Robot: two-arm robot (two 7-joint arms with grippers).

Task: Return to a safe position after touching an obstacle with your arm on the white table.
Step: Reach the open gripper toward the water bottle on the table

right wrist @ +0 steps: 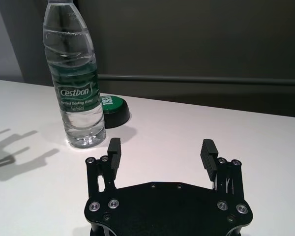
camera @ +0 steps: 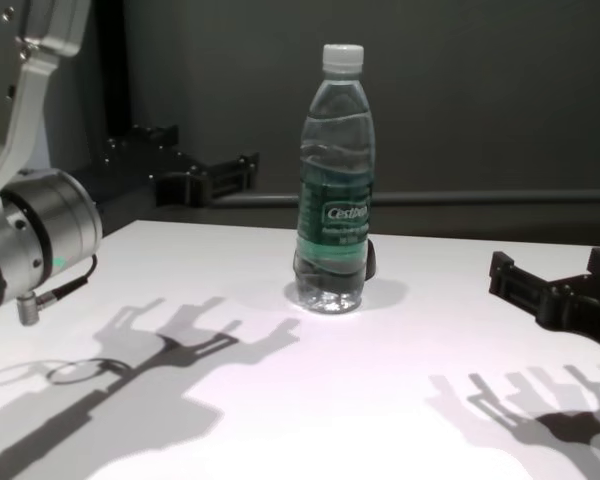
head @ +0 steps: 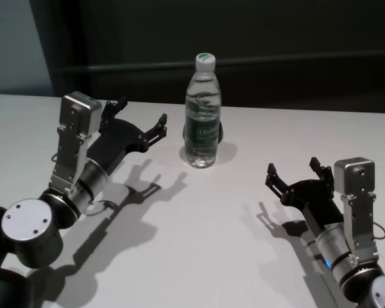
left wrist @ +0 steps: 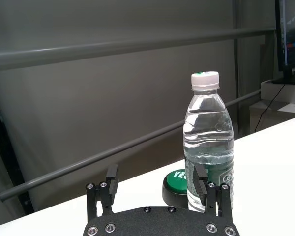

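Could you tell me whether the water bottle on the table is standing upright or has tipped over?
Upright: the water bottle stands on its base on the white table, cap on top, in every view.

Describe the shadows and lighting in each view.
Head view: the left end effector throws a hard dark shadow onto the white table. Chest view: crisp finger-shaped shadows lie in front of the water bottle; the background is dark. Right wrist view: the right end effector is evenly lit, with the other arm's shadow on the table.
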